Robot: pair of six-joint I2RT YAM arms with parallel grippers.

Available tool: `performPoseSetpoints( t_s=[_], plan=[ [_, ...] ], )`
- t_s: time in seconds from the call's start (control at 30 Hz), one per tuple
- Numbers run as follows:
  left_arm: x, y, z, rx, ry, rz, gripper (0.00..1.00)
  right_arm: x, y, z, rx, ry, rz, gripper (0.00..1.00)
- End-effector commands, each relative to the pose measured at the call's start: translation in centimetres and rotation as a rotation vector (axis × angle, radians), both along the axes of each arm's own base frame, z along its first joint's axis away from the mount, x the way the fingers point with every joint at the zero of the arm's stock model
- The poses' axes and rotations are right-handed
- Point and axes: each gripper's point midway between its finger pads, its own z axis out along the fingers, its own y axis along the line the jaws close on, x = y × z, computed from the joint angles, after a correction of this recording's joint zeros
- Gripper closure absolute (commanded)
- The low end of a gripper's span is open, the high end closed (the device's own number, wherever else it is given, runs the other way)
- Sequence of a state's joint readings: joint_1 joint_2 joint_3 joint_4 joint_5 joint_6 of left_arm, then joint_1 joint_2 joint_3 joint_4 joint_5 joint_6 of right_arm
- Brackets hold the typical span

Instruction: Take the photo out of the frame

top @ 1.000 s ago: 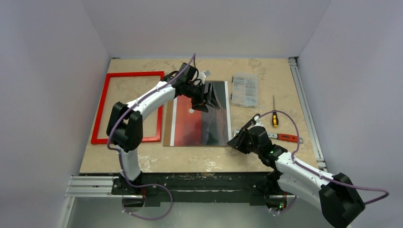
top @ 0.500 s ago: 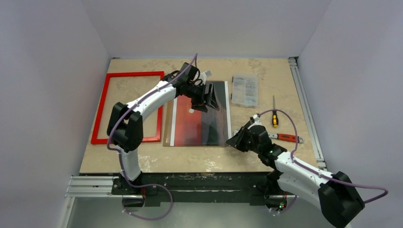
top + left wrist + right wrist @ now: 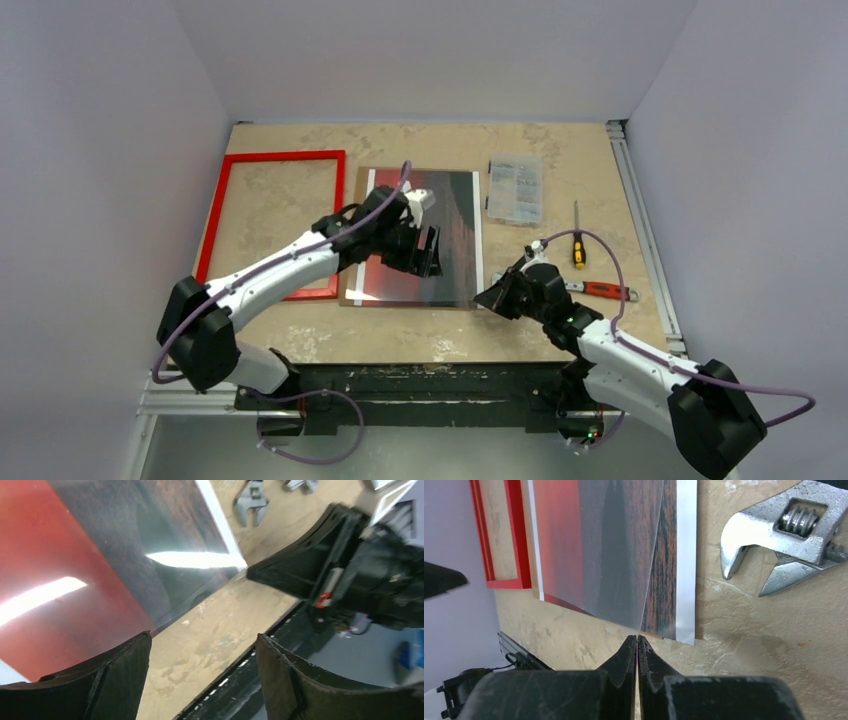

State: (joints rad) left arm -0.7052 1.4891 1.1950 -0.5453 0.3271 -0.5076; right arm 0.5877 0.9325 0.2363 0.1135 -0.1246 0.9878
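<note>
photo [image 3: 460,260]: left part hidden under left gripper [image 3: 427,250] (top view) | wrench [image 3: 769,535]: cut off at right edge

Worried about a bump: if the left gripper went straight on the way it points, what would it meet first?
The left gripper would likely meet the bare table just past the photo's near edge; depth unclear. The right gripper, shut on the clear sheet's corner, sits aside.

right gripper [image 3: 638,640] pinches clear sheet [image 3: 609,555] corner over photo [image 3: 667,580]
</note>
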Motion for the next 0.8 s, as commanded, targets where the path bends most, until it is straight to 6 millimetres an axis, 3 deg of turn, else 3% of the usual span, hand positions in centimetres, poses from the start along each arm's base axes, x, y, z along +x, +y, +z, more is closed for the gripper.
performPoseSetpoints(
  t_s=[0.0,0.23,0.43,0.6,0.77],
  plan=[
    [0.6,0.3,-1.1,0.098,-0.323,0.031,0.23,0.6,0.3,1.8,0.048,-0.059,-0.003,1.0],
    [-1.8,-3.1,-2.2,0.164,-0.744,-0.11,0.16,0.6,0.2,2.5,0.052,-0.068,-0.009,1.0],
    [-2.6,-6.3,-2.6,0.383,-1.035,-0.198,0.21,0.5,0.0,2.8,0.054,-0.07,-0.019,1.0],
    [-3.4,-8.5,-3.4,0.498,-1.153,-0.259,0.27,0.4,0.1,3.2,0.064,-0.069,-0.017,1.0],
    [-2.8,-8.6,-4.1,0.591,-1.207,-0.258,0.36,0.3,0.0,3.3,0.07,-0.071,-0.019,1.0]
  ],
)
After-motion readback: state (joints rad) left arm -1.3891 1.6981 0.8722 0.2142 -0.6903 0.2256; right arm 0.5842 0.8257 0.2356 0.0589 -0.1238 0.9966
